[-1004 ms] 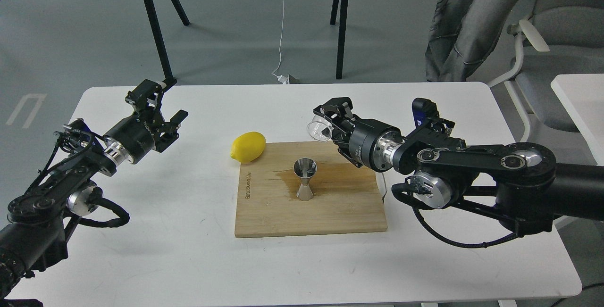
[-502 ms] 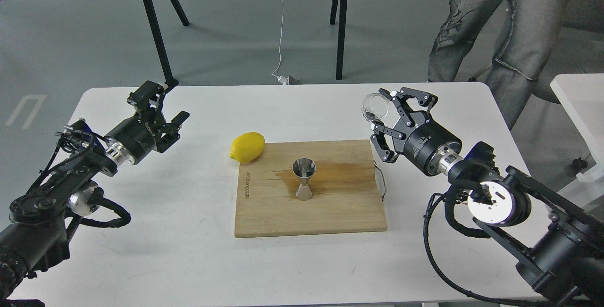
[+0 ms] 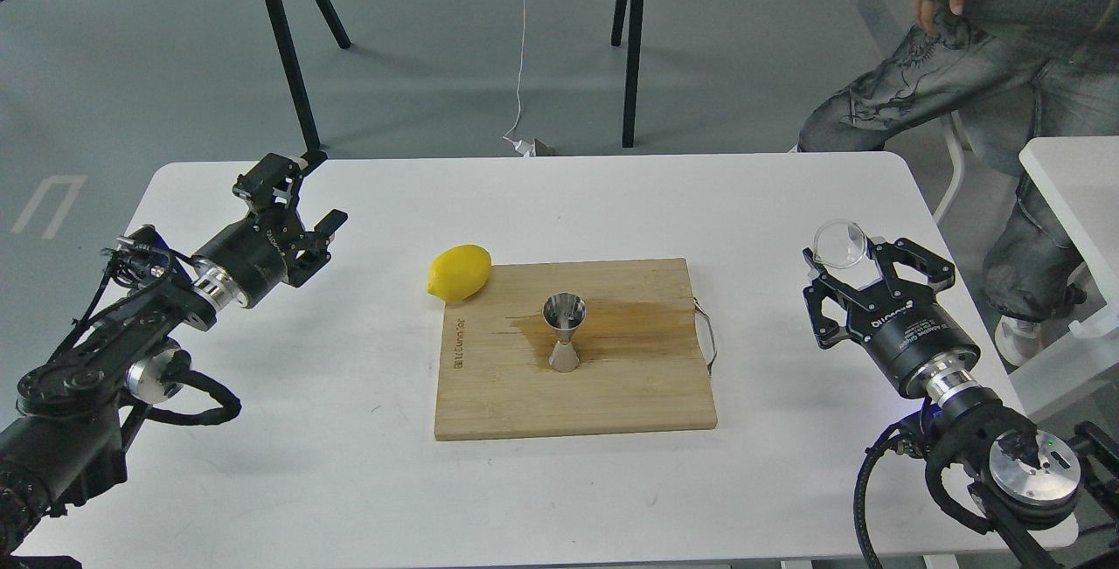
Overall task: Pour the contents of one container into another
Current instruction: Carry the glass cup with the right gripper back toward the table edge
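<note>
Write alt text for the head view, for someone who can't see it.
The right gripper holds a small clear glass above a white table, right of a wooden board bearing a metal jigger. A lemon touches the board's corner; the left gripper is empty.

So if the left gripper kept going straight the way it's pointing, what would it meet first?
Nothing, as far as the view shows. The left gripper, jaws apart and empty, aims up and right over the bare table, well behind the lemon. Depth is unclear.

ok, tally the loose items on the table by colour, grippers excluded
Yellow: 1, lemon
Clear: 1, glass tumbler, at the right gripper
Silver: 1, jigger
Tan wood: 1, cutting board
Total: 4
</note>
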